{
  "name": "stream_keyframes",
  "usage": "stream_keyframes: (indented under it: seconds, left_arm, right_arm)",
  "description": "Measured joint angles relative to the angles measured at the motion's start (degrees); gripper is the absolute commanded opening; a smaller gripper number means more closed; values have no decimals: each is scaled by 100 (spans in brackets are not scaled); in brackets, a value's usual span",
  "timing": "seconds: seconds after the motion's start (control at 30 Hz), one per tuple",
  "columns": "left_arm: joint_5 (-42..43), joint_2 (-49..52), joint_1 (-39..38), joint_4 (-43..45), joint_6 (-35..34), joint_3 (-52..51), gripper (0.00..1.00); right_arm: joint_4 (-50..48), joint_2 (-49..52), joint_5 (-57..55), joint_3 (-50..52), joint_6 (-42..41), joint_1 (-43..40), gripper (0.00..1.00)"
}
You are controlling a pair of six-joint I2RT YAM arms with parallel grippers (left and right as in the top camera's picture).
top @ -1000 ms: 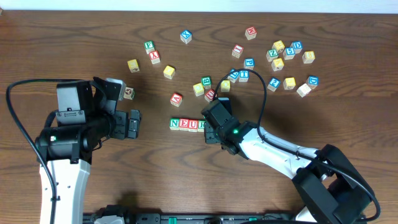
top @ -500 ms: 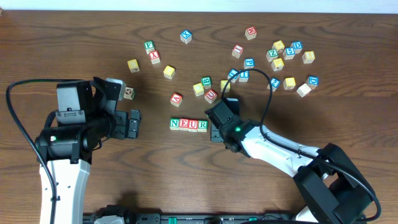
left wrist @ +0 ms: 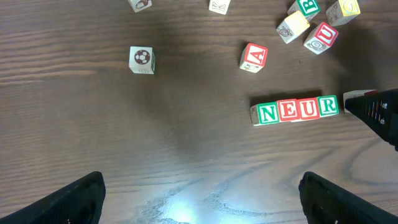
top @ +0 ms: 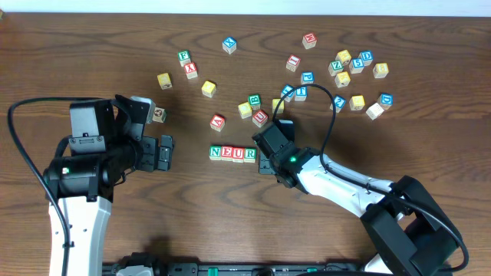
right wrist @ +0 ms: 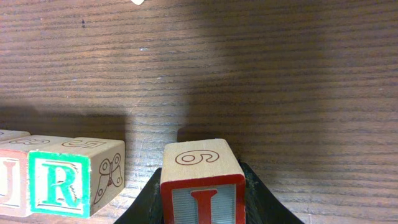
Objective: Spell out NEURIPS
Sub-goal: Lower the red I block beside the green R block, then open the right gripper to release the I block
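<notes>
Overhead: right gripper (top: pixel 265 153) housing covered its own fingertips and the cube below. Letters on the far-right scattered cubes (top: pixel 357 65) too small to read. Both arms ran off the bottom edge

Right wrist: I cube (right wrist: pixel 202 183) cropped by the bottom edge, only the letter's top showing; the clasping fingers (right wrist: pixel 258 196) mostly hidden behind it. Red-bordered cube (right wrist: pixel 9 171) beside the R cube (right wrist: pixel 74 177) a mere sliver at the left edge

Left wrist: fingers (left wrist: pixel 71 199) cropped at the bottom; four top-edge cubes (left wrist: pixel 219 5) clipped; right arm (left wrist: pixel 379 112) cut off at the right edge
</notes>
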State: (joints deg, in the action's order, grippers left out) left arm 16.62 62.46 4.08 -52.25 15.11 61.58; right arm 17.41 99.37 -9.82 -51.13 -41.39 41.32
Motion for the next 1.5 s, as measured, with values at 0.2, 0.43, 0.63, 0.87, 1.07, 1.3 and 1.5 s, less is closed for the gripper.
stream_keyframes:
  seconds: [0.2, 0.43, 0.63, 0.87, 1.07, 1.3, 1.5]
  left_arm:
    - [0, 0, 0, 0, 0, 0, 98]
    - [2, 0, 0, 0, 0, 0, 98]
    - [2, 0, 0, 0, 0, 0, 98]
    - [2, 0, 0, 0, 0, 0, 98]
    - [2, 0, 0, 0, 0, 0, 98]
    - [2, 0, 0, 0, 0, 0, 98]
    - [2, 0, 0, 0, 0, 0, 98]
  right_arm:
    - [-50, 0, 114, 0, 0, 0, 5]
    - [-120, 2, 256, 0, 0, 11, 8]
    - [-122, 2, 264, 0, 0, 11, 27]
    - [-122, 2, 275, 0, 44, 11, 36]
    - [-122, 2, 275, 0, 44, 11, 36]
    - [-122, 2, 275, 0, 44, 11, 35]
    - [-122, 2, 275, 0, 44, 11, 37]
